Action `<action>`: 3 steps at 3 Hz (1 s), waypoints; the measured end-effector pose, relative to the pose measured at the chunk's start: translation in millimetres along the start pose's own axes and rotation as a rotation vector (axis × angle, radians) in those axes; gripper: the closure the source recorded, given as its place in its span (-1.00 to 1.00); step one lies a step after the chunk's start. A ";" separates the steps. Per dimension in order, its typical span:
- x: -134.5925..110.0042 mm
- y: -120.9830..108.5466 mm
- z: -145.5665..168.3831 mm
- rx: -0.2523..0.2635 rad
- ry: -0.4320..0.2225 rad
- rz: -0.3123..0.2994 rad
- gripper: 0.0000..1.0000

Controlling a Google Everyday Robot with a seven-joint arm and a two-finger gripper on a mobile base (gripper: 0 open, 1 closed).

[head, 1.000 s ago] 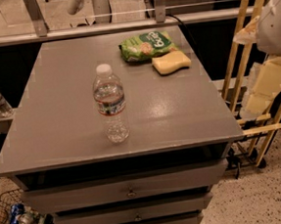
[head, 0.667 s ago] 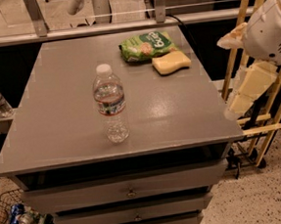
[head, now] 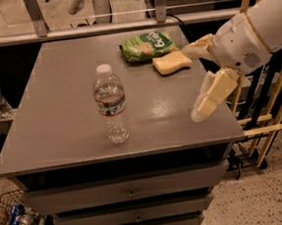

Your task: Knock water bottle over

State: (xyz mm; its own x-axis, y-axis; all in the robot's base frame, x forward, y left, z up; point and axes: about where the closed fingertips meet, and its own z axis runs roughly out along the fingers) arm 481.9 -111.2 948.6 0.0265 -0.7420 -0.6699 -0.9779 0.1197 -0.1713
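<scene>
camera view: upright clear ribbed water bottle [head: 110, 103], white cap, red-white-blue label; gripper [head: 191, 83] well apart from it, fingers [head: 213, 91] spread

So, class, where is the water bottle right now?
The water bottle stands upright left of centre on the table in the camera view, green bag behind it; the gripper hovers apart over the right edge.

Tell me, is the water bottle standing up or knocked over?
The water bottle is standing up: white cap on top, base on the gray table. The gripper is off to its right, not touching.
</scene>
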 end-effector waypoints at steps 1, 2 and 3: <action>-24.5 5.6 24.8 -0.062 -0.113 -0.017 -1.00; -27.9 6.6 25.1 -0.066 -0.122 -0.017 -1.00; -28.9 7.4 25.3 -0.065 -0.152 -0.016 -1.00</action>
State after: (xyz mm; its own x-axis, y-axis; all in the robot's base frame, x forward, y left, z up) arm 479.2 -72.2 948.4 0.0681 -0.6348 -0.7696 -0.9884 0.0620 -0.1387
